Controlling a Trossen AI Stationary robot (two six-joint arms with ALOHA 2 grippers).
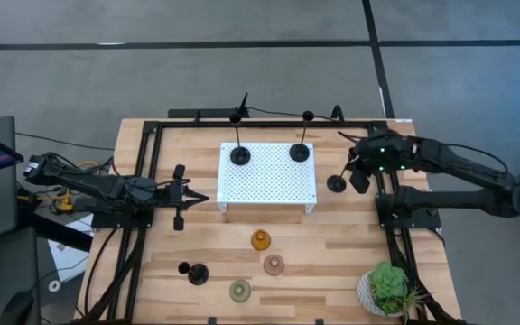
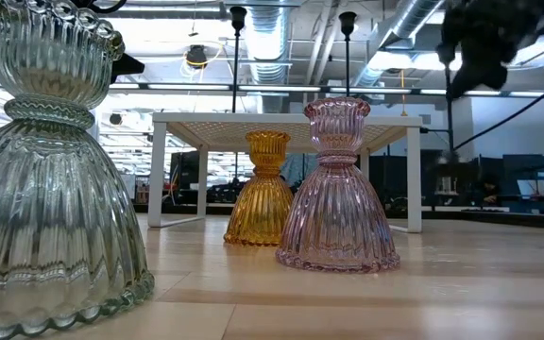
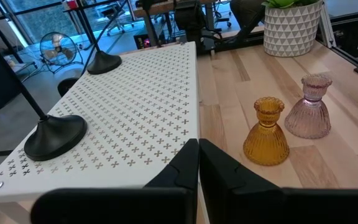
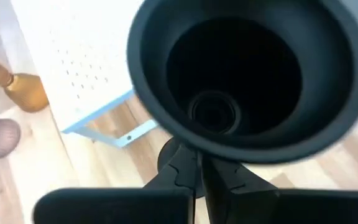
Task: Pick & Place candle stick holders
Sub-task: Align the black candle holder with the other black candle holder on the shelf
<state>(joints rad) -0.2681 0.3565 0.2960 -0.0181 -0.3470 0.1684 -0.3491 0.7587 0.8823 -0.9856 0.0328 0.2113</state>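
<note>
Two black candle stick holders (image 1: 240, 154) (image 1: 299, 152) stand by their disc bases on the white perforated platform (image 1: 267, 190). A third black holder (image 1: 336, 183) is just right of the platform, with my right gripper (image 1: 357, 173) shut on it. The fourth black holder (image 1: 197, 273) stands on the table near the left. The amber (image 1: 260, 240), pink (image 1: 273, 264) and pale green (image 1: 240, 290) glass holders stand in front of the platform. My left gripper (image 1: 197, 197) is shut and empty, left of the platform. My right gripper holds the third black holder somewhere on its thin stem, below the cup (image 4: 247, 74); the cup hides the place of contact. The holder stands roughly upright, its disc base (image 4: 168, 154) below the fingers. I cannot tell whether the base rests on the table.
A green potted plant (image 1: 388, 289) stands at the near right corner. Black frame rails (image 1: 143, 181) run along the table's left and right sides. Bare wood lies between the platform and the glass holders.
</note>
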